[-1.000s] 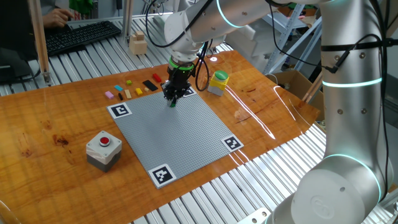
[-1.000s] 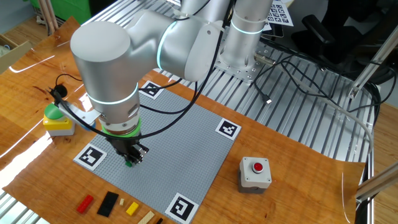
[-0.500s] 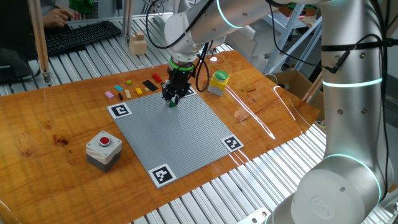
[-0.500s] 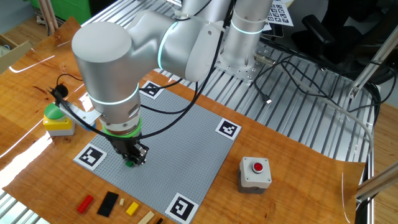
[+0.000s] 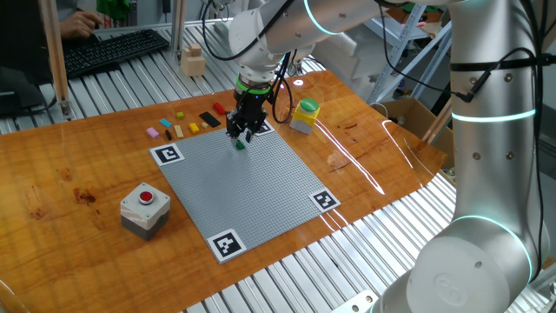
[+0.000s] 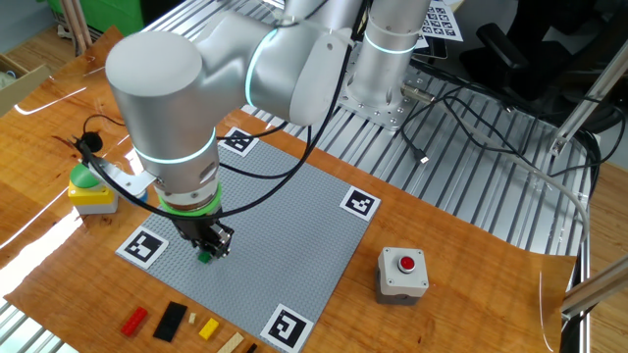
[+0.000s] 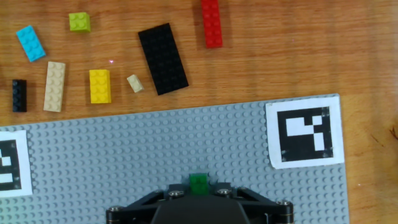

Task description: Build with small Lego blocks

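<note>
A small green Lego block [image 5: 240, 145] sits pressed on the grey baseplate [image 5: 252, 187] near its far edge. My gripper [image 5: 242, 133] hangs just above it, open, with nothing in its fingers. The other fixed view shows the same green block [image 6: 204, 258] under the gripper [image 6: 212, 246]. In the hand view the green block [image 7: 199, 182] lies straight ahead on the plate. Beyond the plate on the wood lie loose blocks: a black plate [image 7: 162, 58], red [image 7: 211, 23], yellow [image 7: 99, 86], tan [image 7: 54, 86], blue [image 7: 30, 43], lime [image 7: 79, 22] and a small black one [image 7: 19, 95].
A yellow object with a green top [image 5: 305, 114] stands right of the gripper. A grey box with a red button [image 5: 144, 209] sits at the plate's near left. A wooden block [image 5: 192, 61] and a keyboard [image 5: 113, 49] lie at the back. Printed marker squares [image 7: 304, 131] occupy the plate's corners.
The jaws have parted and the gripper has lifted slightly off the plate. The green block stays behind on the baseplate where it was pressed.
</note>
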Controlling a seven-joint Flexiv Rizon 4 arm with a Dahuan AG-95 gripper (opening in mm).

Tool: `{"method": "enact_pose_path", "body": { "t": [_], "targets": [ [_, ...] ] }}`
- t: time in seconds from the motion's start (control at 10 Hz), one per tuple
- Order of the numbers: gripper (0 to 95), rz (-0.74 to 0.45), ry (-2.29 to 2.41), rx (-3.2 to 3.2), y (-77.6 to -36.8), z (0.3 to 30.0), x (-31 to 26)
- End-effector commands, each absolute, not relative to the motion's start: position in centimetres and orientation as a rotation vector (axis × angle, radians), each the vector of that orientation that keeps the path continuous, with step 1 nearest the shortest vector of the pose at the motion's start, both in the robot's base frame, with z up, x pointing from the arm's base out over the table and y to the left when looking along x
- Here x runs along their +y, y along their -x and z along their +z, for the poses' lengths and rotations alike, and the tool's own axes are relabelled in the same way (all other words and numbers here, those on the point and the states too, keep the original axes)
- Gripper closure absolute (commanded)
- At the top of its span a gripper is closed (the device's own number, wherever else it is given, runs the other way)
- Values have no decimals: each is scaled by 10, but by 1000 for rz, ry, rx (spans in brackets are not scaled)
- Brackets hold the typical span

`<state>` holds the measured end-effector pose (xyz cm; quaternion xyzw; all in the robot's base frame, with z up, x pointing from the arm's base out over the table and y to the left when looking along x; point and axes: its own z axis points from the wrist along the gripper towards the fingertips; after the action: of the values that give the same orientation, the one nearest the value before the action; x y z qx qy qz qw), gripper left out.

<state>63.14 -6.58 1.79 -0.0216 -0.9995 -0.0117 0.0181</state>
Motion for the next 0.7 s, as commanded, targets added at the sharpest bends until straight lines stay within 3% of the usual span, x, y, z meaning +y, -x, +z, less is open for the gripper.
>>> {"method": "enact_pose_path", "body": {
  "t": [0.1,0.2,0.3,0.7],
  "targets": [
    [760,-35,63,-3101,-631,19,-65],
    [760,-34,55,-3097,-631,20,-64],
    [950,-34,44,-3095,-630,22,-63],
    [950,-34,42,-3093,-630,24,-63]
  ]
}}
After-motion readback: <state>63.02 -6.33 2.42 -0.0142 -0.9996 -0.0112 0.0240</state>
